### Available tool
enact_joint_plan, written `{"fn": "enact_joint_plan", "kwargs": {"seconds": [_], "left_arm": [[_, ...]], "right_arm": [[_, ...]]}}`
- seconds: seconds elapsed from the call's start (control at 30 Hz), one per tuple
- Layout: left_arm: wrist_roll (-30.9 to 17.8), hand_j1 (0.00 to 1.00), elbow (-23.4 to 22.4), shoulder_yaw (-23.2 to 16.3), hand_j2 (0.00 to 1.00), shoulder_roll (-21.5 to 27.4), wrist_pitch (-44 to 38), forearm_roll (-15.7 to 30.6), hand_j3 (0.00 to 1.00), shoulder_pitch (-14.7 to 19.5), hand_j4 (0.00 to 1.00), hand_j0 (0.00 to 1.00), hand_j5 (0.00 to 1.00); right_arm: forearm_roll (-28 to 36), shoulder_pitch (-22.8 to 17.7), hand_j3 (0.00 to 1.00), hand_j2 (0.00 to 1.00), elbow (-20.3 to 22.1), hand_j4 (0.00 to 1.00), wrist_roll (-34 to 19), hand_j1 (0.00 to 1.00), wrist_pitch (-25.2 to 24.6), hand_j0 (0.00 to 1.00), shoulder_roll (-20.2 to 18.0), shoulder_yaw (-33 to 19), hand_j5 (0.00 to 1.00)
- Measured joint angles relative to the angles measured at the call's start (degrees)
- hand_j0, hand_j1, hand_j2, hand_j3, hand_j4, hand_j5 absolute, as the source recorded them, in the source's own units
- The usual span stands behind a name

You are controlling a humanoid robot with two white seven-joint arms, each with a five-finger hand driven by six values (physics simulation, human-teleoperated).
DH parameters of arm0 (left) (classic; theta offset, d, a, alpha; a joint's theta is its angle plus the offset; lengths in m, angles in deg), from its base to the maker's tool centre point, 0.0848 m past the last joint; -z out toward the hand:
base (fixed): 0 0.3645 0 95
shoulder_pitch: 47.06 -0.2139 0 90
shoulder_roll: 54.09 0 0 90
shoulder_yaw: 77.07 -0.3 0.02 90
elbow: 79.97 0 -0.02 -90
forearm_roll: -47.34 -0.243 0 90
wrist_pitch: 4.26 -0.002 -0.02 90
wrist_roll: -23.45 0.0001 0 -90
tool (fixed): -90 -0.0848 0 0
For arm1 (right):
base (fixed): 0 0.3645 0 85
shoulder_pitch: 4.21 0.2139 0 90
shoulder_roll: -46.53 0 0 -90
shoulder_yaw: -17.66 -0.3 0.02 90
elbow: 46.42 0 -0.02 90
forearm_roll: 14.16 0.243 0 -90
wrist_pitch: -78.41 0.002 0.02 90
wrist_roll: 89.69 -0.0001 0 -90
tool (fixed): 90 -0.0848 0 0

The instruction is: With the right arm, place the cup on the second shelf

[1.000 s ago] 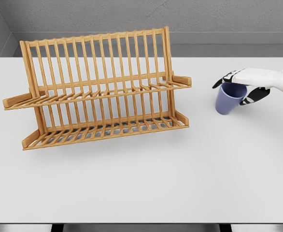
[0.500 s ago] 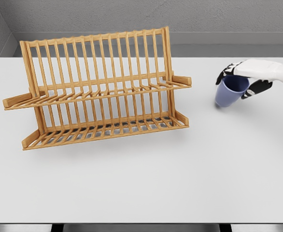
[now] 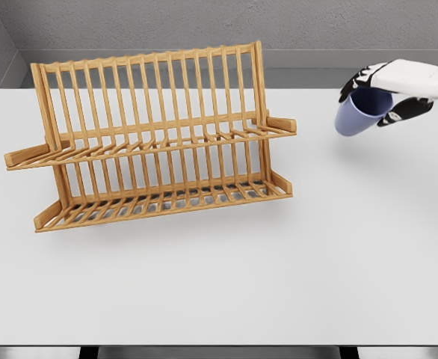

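Observation:
A blue cup (image 3: 358, 114) hangs in the air at the upper right, tilted with its mouth toward the right. My right hand (image 3: 380, 93) is shut on its rim, the white arm entering from the right edge. The wooden dish rack (image 3: 153, 138) stands at the left and centre of the white table (image 3: 279, 277), with an upper shelf (image 3: 174, 140) and a lower shelf (image 3: 167, 200), both holding nothing. The cup is to the right of the rack, above upper-shelf height and clear of it. My left arm does not show.
A grey wall runs behind the table's far edge. The table's front edge lies along the bottom of the view.
My right hand has lifted the cup off the table, upward and slightly right, tilting it more. The rack has not moved.

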State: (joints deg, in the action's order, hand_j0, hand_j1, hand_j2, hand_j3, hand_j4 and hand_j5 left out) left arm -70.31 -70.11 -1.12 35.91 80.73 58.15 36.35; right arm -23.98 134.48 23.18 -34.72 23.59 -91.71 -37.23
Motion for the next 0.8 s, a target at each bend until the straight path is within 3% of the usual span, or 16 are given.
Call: {"fn": "enact_joint_plan", "kwargs": {"seconds": [0.8], "left_arm": [[0.00, 1.00, 0.00, 0.00, 1.00, 0.00, 0.00, 0.00, 1.00, 0.00, 1.00, 1.00, 1.00]], "right_arm": [[-0.05, 3.25, 0.67, 0.67, 18.70, 0.67, -0.06, 0.67, 0.04, 0.67, 0.27, -1.66, 0.67]]}}
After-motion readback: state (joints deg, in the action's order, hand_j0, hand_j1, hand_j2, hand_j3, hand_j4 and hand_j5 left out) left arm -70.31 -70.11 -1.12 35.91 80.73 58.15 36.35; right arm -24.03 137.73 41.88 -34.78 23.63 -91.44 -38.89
